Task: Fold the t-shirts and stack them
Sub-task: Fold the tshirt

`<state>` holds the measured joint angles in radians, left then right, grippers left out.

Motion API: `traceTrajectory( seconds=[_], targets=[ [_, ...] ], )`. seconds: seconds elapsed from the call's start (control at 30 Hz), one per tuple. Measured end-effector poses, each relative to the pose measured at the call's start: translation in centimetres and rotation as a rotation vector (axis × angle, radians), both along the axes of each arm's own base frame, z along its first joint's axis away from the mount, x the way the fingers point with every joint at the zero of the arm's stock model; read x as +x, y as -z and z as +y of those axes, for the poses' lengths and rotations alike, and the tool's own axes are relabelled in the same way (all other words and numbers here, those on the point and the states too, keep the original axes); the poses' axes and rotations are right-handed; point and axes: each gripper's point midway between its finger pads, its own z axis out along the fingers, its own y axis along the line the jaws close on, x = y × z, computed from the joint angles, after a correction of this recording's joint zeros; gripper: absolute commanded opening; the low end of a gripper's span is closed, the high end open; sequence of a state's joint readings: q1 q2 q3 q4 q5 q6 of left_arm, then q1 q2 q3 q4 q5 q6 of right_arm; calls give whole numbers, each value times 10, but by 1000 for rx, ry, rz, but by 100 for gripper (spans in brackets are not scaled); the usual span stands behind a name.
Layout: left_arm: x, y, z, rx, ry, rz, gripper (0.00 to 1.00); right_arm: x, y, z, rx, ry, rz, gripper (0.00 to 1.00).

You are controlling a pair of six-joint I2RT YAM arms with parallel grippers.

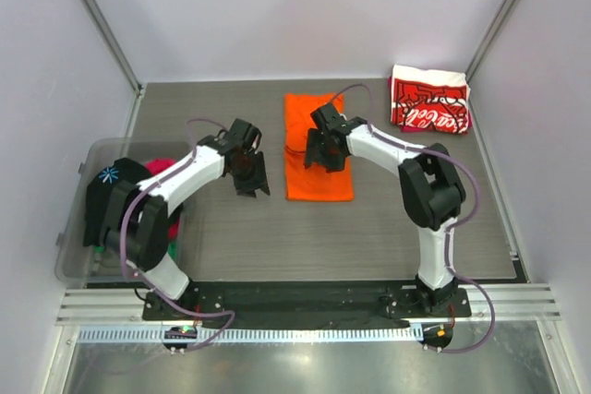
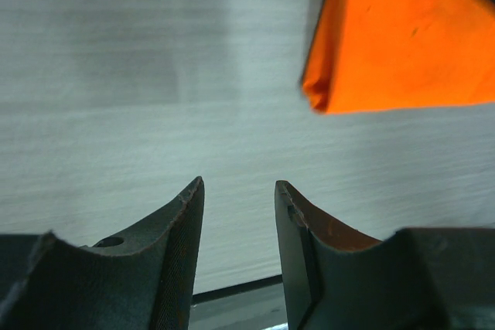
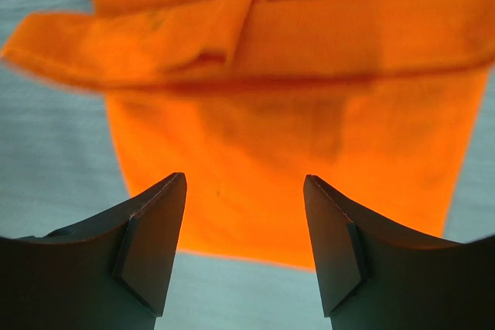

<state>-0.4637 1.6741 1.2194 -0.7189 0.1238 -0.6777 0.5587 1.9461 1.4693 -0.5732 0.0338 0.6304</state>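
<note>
Surface [image 1: 277,237]: grey, wood-grained, with both arms reaching out over it from the near edge.

Orange t-shirt [image 1: 319,168]: lies flat at the centre of the surface, folded into a long narrow strip running near to far. In the right wrist view a folded band of cloth crosses its far part, with layered edges showing.

Red-and-white t-shirt [image 1: 428,101]: lies folded at the far right corner of the surface with its white script facing up. It is well apart from the orange t-shirt and from both arms.

Bin [image 1: 74,228]: clear plastic, at the left edge of the surface. It holds a black t-shirt [image 1: 109,193] with a small pale star-like mark, and some pink cloth [image 1: 162,165] behind it. Some red and green also shows beside the black t-shirt.

Left claw [image 2: 238,191]: positioned over bare surface just left of the orange t-shirt. Its fingers [image 2: 182,222] stand moderately apart with only the surface visible between them. It grips nothing. The near left corner of the orange t-shirt shows beyond the fingertips, to the right, clear of them.

Right claw [image 3: 244,179]: positioned directly above the orange t-shirt, over its middle section. Its fingers [image 3: 158,222] stand wide apart and nothing is held. Orange cloth fills the gap between them, lying below the tips. Whether the tips touch the cloth cannot be determined.
</note>
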Motion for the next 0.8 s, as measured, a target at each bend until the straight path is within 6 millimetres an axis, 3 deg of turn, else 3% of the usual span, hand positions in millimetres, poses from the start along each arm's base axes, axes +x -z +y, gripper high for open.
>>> traceTrajectory(
  seconds=[0.1, 0.23, 0.33, 0.43, 0.5, 0.57, 0.63, 0.7, 0.8],
  targets=[
    [-24, -2, 12, 0, -1, 0, 43, 17, 24, 2, -25, 15, 41, 67],
    [-42, -19, 21, -27, -7, -54, 43, 50, 31, -1, -36, 52, 52, 67],
    [-52, -25, 26, -43, -23, -74, 43, 98, 12, -1, -20, 86, -15, 67],
    [-59, -23, 29, -49, -41, -70, 44, 150, -21, 1, 5, 104, -130, 70],
    [-62, -22, 28, -51, -45, -65, 49, 170, -44, -4, 16, 118, -199, 72],
    [-61, -23, 24, -59, -41, -74, 55, 168, -60, -14, 5, 128, -220, 73],
    [-57, -26, 17, -81, -35, -93, 61, 151, -69, -25, -8, 130, -221, 74],
    [-54, -29, 9, -109, -24, -110, 63, 118, -64, -38, -31, 124, -180, 74],
    [-44, -29, -4, -147, -12, -134, 60, 50, -54, -62, -39, 108, -119, 73]
  ],
)
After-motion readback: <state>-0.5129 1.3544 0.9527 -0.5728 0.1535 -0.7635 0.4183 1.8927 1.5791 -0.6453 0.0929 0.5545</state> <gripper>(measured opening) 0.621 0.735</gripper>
